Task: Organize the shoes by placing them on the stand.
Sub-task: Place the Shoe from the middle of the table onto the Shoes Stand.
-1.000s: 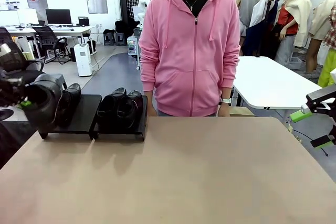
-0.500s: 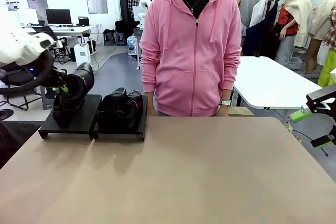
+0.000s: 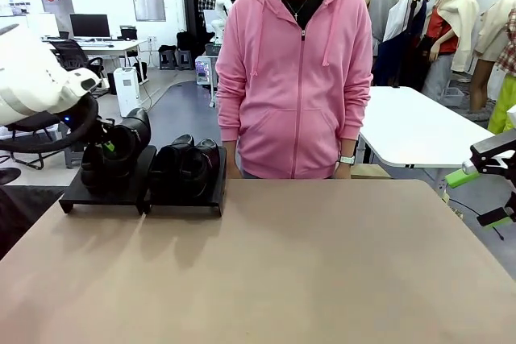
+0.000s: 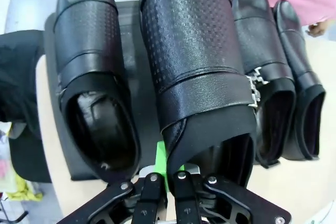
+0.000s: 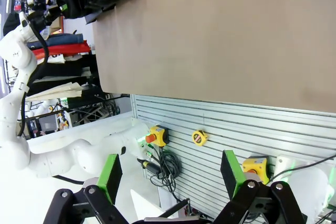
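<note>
Four black loafers are up at the far left of the table now, and the left gripper (image 4: 164, 182) has its fingers pinched tight on the heel rim of one of them (image 4: 194, 72). From the wrist camera that held shoe hangs over the left platform (image 4: 136, 72), toe pointing away, just beside its partner (image 4: 94, 82), which sits flat on the platform. Whether the held shoe's sole is touching the platform, I can't tell. From the front, the white left arm (image 3: 32, 78) reaches in from the side with the shoe (image 3: 121, 147) raised at the toe and tilted above the left platform (image 3: 109, 195).

Right next door, the second platform (image 3: 189, 199) touches the first and carries the other pair (image 3: 184, 168), side by side, toes away from the robot.

Over at the right edge, the right gripper (image 3: 492, 187) hangs off the table, its green-padded fingers (image 5: 109, 174) spread wide with nothing between them.

Behind the table stands a person in a pink hoodie (image 3: 294, 78), arms down.
</note>
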